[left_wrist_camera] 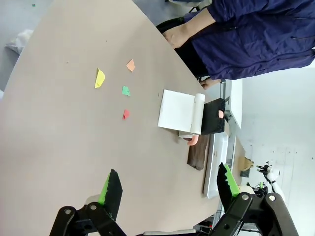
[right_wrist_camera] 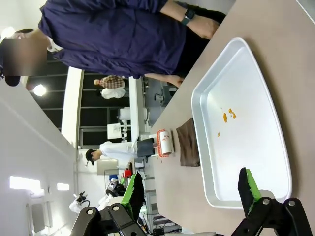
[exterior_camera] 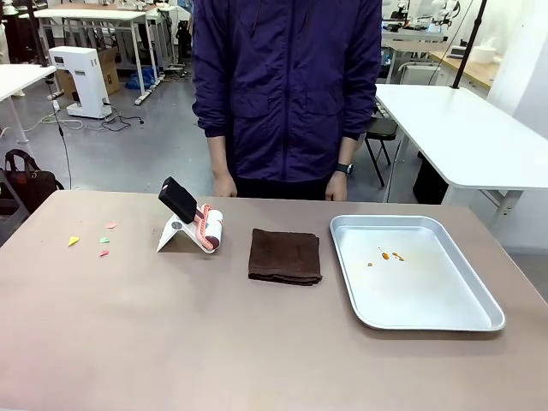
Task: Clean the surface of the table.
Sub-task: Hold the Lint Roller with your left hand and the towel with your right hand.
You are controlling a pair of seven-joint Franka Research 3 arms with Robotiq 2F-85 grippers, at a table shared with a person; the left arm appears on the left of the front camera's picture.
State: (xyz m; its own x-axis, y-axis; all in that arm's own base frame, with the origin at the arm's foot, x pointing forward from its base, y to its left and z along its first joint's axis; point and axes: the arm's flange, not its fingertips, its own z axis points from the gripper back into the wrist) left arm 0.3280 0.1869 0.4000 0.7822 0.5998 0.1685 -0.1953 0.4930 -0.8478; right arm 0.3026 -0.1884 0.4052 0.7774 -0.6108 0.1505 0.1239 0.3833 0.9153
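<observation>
The brownish-taupe table (exterior_camera: 171,342) carries several small coloured paper scraps (exterior_camera: 90,241) at its left. A lint roller (exterior_camera: 208,229) with a black handle rests on a white stand near the middle, and a folded dark brown cloth (exterior_camera: 285,255) lies right of it. In the left wrist view my left gripper (left_wrist_camera: 167,189) hangs open above the table (left_wrist_camera: 59,147), short of the scraps (left_wrist_camera: 100,78) and the roller (left_wrist_camera: 198,114). In the right wrist view my right gripper (right_wrist_camera: 192,189) stands open short of the silver tray (right_wrist_camera: 275,162). Nothing is held.
The silver tray (exterior_camera: 462,312) at the right has orange crumbs (exterior_camera: 391,255) in it. A person in a dark blue jacket (exterior_camera: 287,86) stands at the far edge, hands (exterior_camera: 224,185) hanging by the table. White tables (exterior_camera: 467,128) stand behind.
</observation>
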